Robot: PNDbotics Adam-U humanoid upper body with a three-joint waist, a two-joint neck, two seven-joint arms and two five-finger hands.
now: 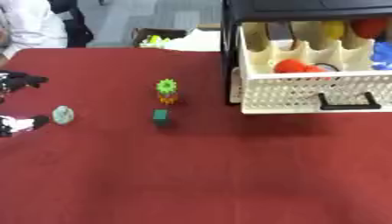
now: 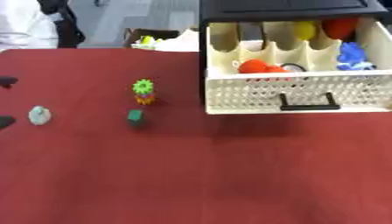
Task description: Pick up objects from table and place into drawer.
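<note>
Bare red cloth (image 1: 229, 175) before open drawer (image 2: 299, 89); three small objects leftward.

Left hand (image 1: 17, 103) entered at the left edge of the left eye view. Only dark fingertips showed: an upper one (image 1: 23, 80) pointed rightward, and a lower one (image 1: 23, 123), partly pale, lay below it, with a wide gap between the two. The palm, wrist and arm lay outside the picture. In the right eye view just two dark tips appeared at the left edge. The fingers were spread apart and held nothing. The right hand and arm appeared in neither view.
</note>
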